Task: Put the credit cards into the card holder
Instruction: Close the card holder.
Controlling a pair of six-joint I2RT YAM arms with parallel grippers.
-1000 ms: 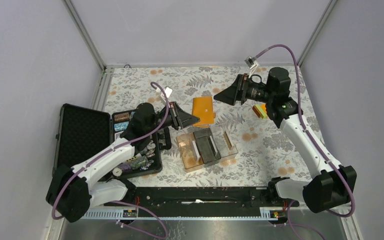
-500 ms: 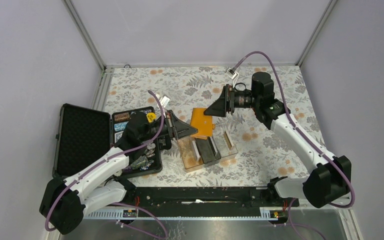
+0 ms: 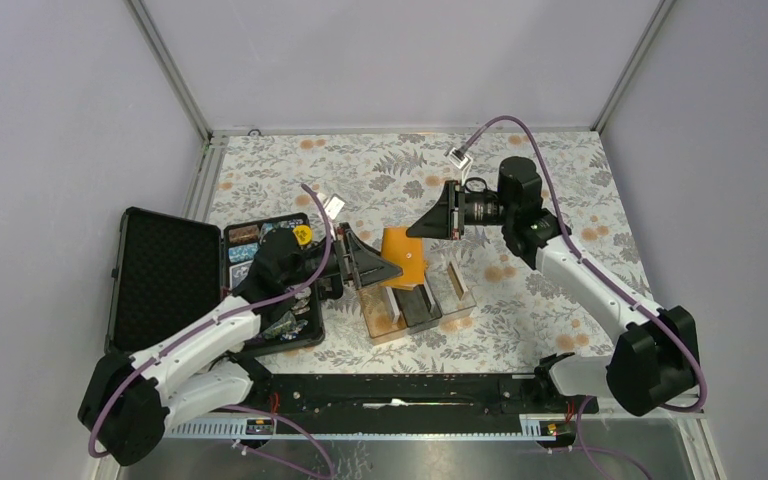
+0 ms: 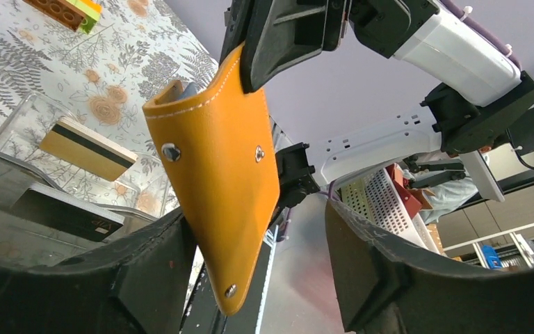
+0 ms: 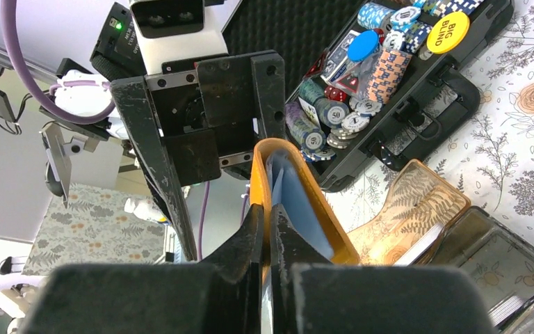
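Observation:
The orange card holder (image 3: 406,254) is held up off the table, above the clear tray. My right gripper (image 3: 416,229) is shut on one of its flaps (image 5: 259,182). Between the flaps show clear plastic sleeves. My left gripper (image 3: 384,270) stands open around the holder's lower corner (image 4: 231,278), which hangs close to the left finger (image 4: 154,273). A credit card (image 4: 87,147), tan with a black stripe, stands in the tray. More white-edged cards (image 3: 389,297) stand there too.
The clear divided tray (image 3: 457,300) sits mid-table under both grippers, with a dark box in its middle slot. An open black case (image 3: 165,270) with several poker chips (image 5: 334,111) lies to the left. Coloured blocks (image 4: 66,8) lie at the far right.
My right gripper has swung left to the card holder and shut on its flap. My left gripper, earlier shut on the holder, has opened.

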